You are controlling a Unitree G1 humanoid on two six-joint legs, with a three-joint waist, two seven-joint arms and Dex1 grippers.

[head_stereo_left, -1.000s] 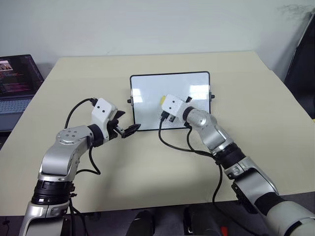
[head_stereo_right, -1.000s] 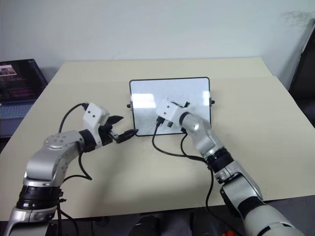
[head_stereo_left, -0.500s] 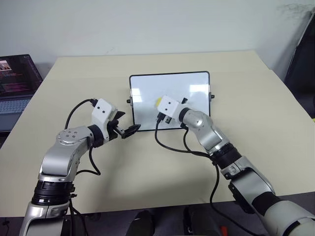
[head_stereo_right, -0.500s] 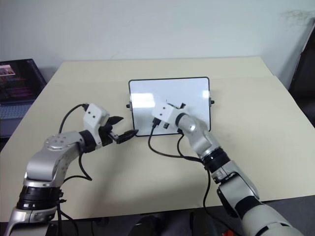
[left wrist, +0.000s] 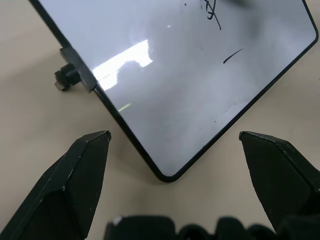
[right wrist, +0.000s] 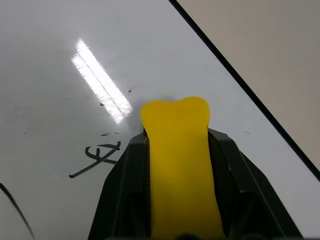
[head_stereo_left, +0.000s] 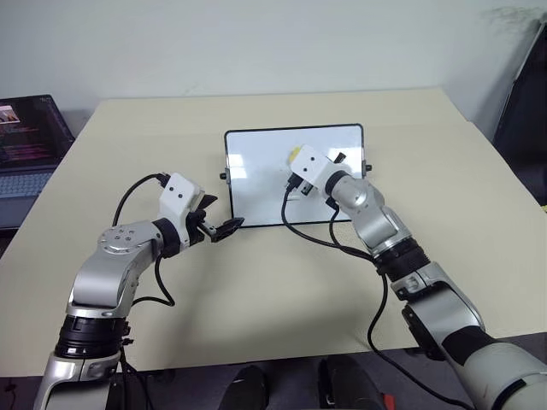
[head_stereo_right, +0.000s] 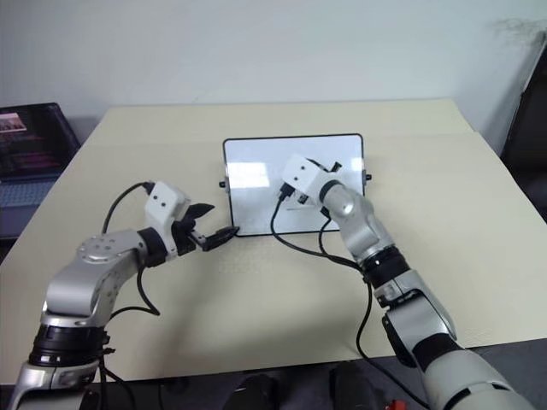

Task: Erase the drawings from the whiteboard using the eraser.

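Note:
The whiteboard [head_stereo_left: 256,175] stands tilted back in the middle of the tan table. My right gripper [right wrist: 176,144] is shut on the yellow eraser [right wrist: 177,165], which it holds over the board's far middle, the eraser [head_stereo_left: 293,154] end on the white surface. Beside the eraser there is a small black scribble of the drawings [right wrist: 102,152], and a longer stroke [right wrist: 15,210] runs off the picture's edge. My left gripper [left wrist: 174,135] stands open astride the board's near-left corner [head_stereo_left: 229,224]. Past that corner a dash [left wrist: 232,56] and another scribble [left wrist: 212,12] are on the board.
An open laptop [head_stereo_left: 26,141] sits off the table's left side. Something dark [head_stereo_left: 523,111] stands past the table's right edge. The arms' black cables hang over the near half of the table [head_stereo_left: 256,282].
My right gripper first slid the eraser toward the board's near left, then swept it up to the far middle. The left arm has kept still.

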